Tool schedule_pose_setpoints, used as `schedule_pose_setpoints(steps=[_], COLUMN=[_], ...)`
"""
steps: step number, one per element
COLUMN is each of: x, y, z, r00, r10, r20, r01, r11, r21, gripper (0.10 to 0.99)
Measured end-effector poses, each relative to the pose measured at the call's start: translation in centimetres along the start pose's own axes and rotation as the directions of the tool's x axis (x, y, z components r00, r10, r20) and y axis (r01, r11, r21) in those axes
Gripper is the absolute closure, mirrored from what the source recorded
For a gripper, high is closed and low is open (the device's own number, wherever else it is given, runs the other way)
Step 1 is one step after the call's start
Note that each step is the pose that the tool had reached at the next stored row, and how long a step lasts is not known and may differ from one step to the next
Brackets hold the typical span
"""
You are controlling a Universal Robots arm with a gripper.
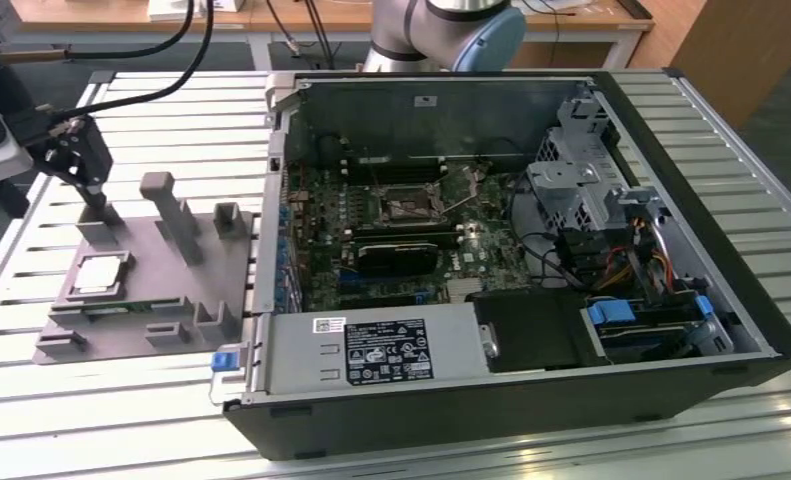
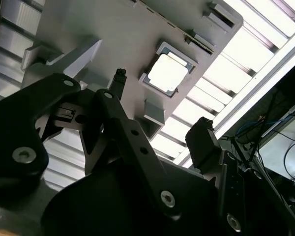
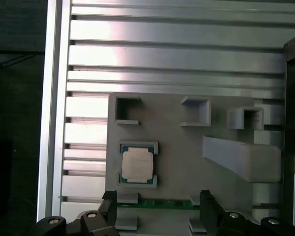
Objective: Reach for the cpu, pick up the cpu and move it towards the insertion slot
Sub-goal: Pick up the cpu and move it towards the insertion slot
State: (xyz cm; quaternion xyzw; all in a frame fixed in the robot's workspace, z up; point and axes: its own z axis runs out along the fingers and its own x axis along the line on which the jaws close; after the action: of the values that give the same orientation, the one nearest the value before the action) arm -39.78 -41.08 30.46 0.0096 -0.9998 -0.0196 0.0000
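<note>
The cpu (image 1: 102,272) lies flat in a framed pocket of the grey fixture plate (image 1: 142,325), on the exterior view's left. Its pale silver top with a thin rim also shows in both wrist views (image 2: 167,73) (image 3: 136,164). My gripper (image 1: 88,185) hangs above the plate's far end, higher than the cpu and apart from it. It is open, with nothing between its black fingers (image 3: 206,201). The cpu sits a little beyond the fingertips (image 2: 119,78). The insertion slot (image 1: 406,208) is the square socket with a silver bracket on the motherboard inside the open computer case.
Tall grey posts (image 1: 175,215) and small blocks stand on the fixture plate close to the gripper. A green memory stick (image 3: 157,203) lies in the plate near the fingers. The case wall (image 1: 272,200) separates plate and motherboard. The slatted aluminium table (image 1: 168,110) runs beneath everything.
</note>
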Motion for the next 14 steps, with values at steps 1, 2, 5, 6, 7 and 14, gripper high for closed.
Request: schedule_pose_setpoints(steps=[1,2,5,6,7,14], x=[0.08,0.18,0.42,0.47,0.53,0.93], y=[-0.01,-0.01,-0.03,-0.04,-0.04,-0.07], z=[0.18,0.36,0.85,0.98,1.11,1.93], r00=[1.0,1.0,1.0,1.0,1.0,1.0], r10=[0.0,0.0,0.0,0.0,0.0,0.0], r20=[0.0,0.0,-0.0001,0.0,0.0,0.0001], r01=[0.0,0.0,0.0,0.0,0.0,0.0], r11=[1.0,1.0,1.0,1.0,1.0,1.0], r21=[0.0,0.0,0.0,0.0,0.0,0.0], gripper=[0.322,0.322,0.322,0.322,0.322,0.322])
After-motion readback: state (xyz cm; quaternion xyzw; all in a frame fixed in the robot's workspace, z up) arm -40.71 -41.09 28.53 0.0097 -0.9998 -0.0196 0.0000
